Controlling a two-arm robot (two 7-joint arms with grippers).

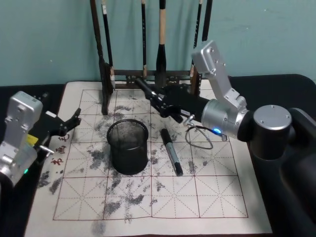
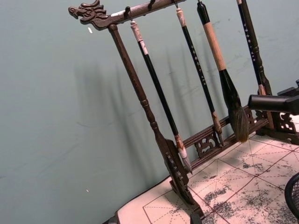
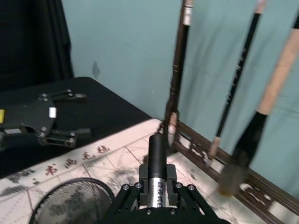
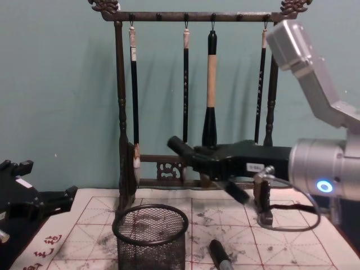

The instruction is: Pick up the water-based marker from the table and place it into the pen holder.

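Observation:
My right gripper (image 1: 165, 102) is shut on a black water-based marker (image 1: 148, 91) with a silver label, held at a slant in the air behind and to the right of the pen holder (image 1: 128, 148). In the chest view the marker (image 4: 179, 146) points left, higher than the holder's rim (image 4: 151, 212). The right wrist view shows the marker (image 3: 157, 156) clamped between the fingers (image 3: 129, 197), with the mesh holder (image 3: 70, 200) below it. A second black marker (image 1: 172, 150) lies on the mat to the right of the holder. My left gripper (image 1: 69, 123) rests open at the mat's left edge.
A dark carved brush rack (image 1: 106, 74) with several hanging brushes (image 4: 210, 84) stands at the back of the ink-stained grid mat (image 1: 197, 197). A thin cable loop (image 1: 200, 138) hangs under my right wrist. Black table surface borders the mat on both sides.

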